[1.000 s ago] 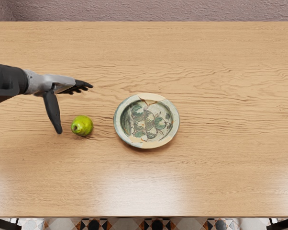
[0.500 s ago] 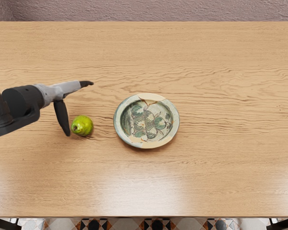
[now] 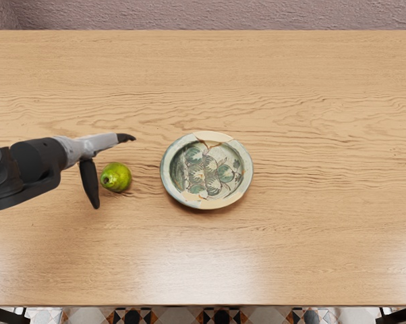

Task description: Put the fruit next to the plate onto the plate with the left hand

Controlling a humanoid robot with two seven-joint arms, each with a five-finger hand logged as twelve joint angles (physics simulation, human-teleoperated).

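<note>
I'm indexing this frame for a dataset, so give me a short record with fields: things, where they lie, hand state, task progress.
surface: wooden table
fruit: green, on the table, left of the plate, apart from it
plate: round, patterned, nothing on it
left hand: open, just left of the fruit, thumb along its left side, fingers stretched past its far side; no grasp
right hand: not in view
task progress: fruit not yet on the plate

The picture's edge cuts off the left arm (image 3: 27, 169).
</note>
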